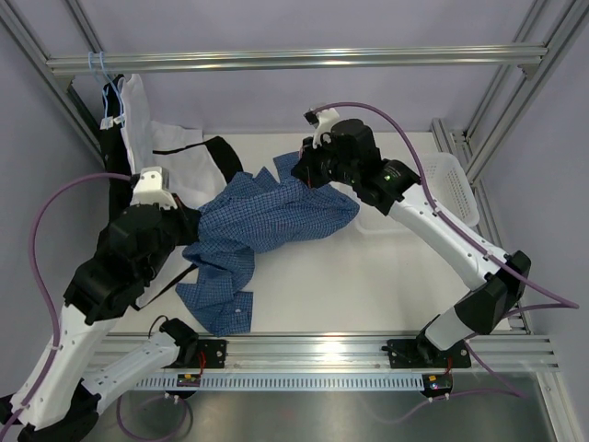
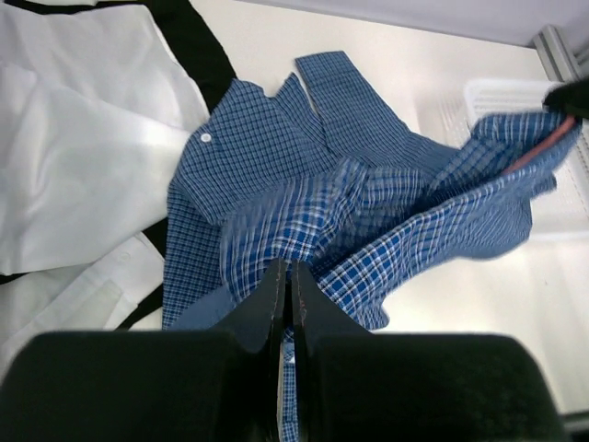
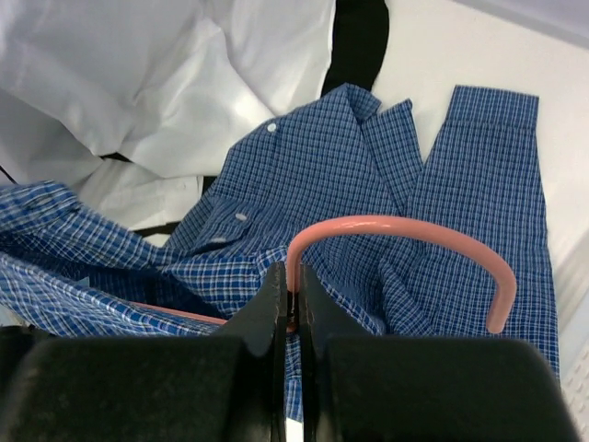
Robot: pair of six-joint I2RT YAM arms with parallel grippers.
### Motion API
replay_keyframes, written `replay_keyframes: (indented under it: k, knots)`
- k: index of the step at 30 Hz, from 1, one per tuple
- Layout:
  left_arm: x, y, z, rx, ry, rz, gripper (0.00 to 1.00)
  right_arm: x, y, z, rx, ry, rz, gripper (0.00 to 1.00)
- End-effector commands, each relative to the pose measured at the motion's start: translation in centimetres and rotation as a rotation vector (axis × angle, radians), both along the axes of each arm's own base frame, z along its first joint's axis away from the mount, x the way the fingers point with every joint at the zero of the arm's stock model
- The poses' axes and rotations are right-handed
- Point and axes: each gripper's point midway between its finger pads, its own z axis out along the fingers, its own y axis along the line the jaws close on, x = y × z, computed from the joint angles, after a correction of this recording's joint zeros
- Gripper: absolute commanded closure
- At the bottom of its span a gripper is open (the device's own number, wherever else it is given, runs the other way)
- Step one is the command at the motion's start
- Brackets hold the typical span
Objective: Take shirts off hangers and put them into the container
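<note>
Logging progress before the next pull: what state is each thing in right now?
Blue shirt: pulled between both grippers, hanger partly inside.
Pink hanger: hook sticking out of shirt.
Left gripper: jaws shut on blue shirt.
Right gripper: jaws shut on pink hanger.
White shirt: crumpled on table.
Basket: no shirt seen inside.

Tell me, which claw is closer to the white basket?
The right. The right gripper, clamped on the pink hanger, sits just left of the basket; the left gripper, pinching the blue shirt, is much farther left.
</note>
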Motion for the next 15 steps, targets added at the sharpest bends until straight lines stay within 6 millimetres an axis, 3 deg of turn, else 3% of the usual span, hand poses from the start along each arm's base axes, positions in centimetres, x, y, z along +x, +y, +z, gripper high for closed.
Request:
replay_keyframes:
  k: [1,5,9,12,15]
  knots:
    - [1.3,1.8,2.4,0.015,-0.061,0.123,1.00,-0.2,-2.4,4.7,0.075,-0.117,-0.048,1.00]
    - [1.9,0.9,1.2,0.025,-0.014,0.110,1.00,-0.6,-3.5,5.7,0.091,-0.133,-0.090,1.00]
    - [1.3,-0.3,0.5,-0.035,-0.018,0.045,1.00,0.6,-5.3,7.0,0.084,-0.157,-0.214,1.00]
    - [0.6,-0.7,1.0,-0.074,-0.051,-0.002,1.00,1.3,-6.1,7.4,0.060,-0.166,-0.269,1.00]
    - [-0.4,-0.6,2.6,-0.119,-0.122,-0.033,1.00,2.2,-5.7,6.2,0.003,-0.141,-0.272,1.00]
